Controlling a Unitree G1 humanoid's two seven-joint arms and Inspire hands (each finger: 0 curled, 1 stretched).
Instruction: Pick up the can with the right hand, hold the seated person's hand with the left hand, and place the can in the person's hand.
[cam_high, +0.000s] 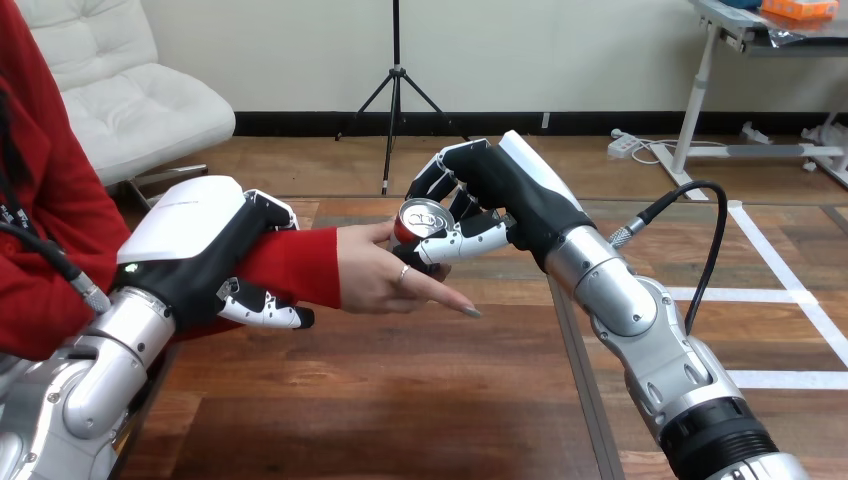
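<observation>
Left hand (195, 250) clasps the person's wrist (300, 265); right hand (500, 195) grips the can (418, 222) against the person's hand (385, 280), at its one o'clock.

Red can (420, 222) with silver lid, tilted so the lid faces the camera, just above the thumb side of the person's hand (385, 272); that hand outstretched, one finger extended, the others curled around the can.

The wooden table (400, 400) shows brown planks with lighter and darker grain
</observation>
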